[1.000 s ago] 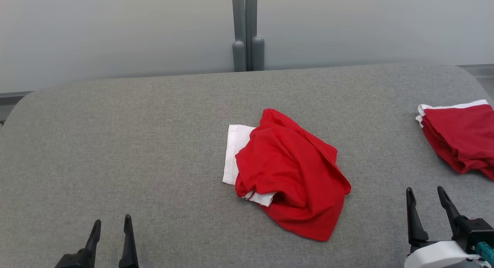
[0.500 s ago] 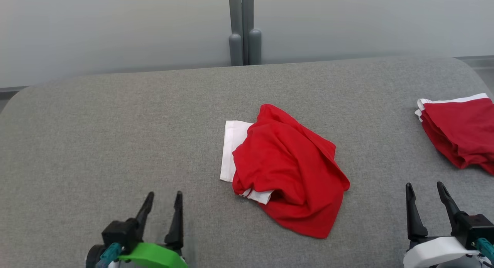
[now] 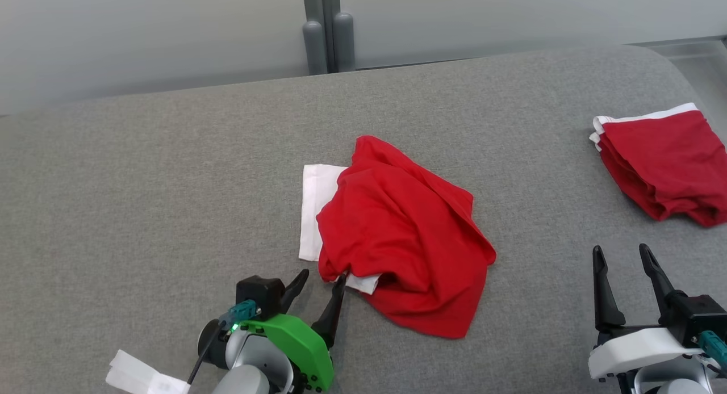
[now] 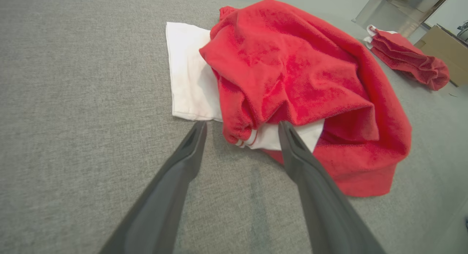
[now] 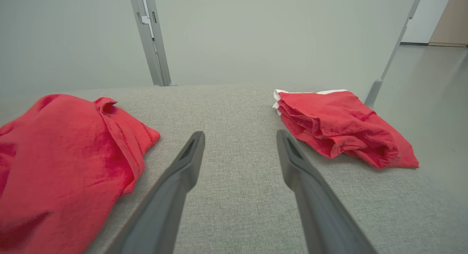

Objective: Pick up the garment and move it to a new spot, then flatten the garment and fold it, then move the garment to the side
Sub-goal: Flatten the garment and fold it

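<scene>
So the crumpled red cotton garment with white trim is lying bunched up around the middle of the grey fabric-covered table. The left gripper is sitting right at its near-left edge with both long dark fingers spread wide, pinching nothing. In the left wrist view, 1 finger is looking like it's touching the small white striped cuff, and the other is hovering over bare grey cloth just beside the bundle. My worry: if it's closing from here, it's probably only catching that cuff or 1 thin layer. Then the rest is unrolling and dragging instead of lifting, or slipping out halfway. The outer fingertip could also be digging into the table cover and pinching that along with it. The right gripper is parked well apart at the near right, also spread and holding nothing, so it's not helping support the load. And there's a second red garment, folded, lying at the far right. A dangling tail swinging that way is going to be messing it up.
</scene>
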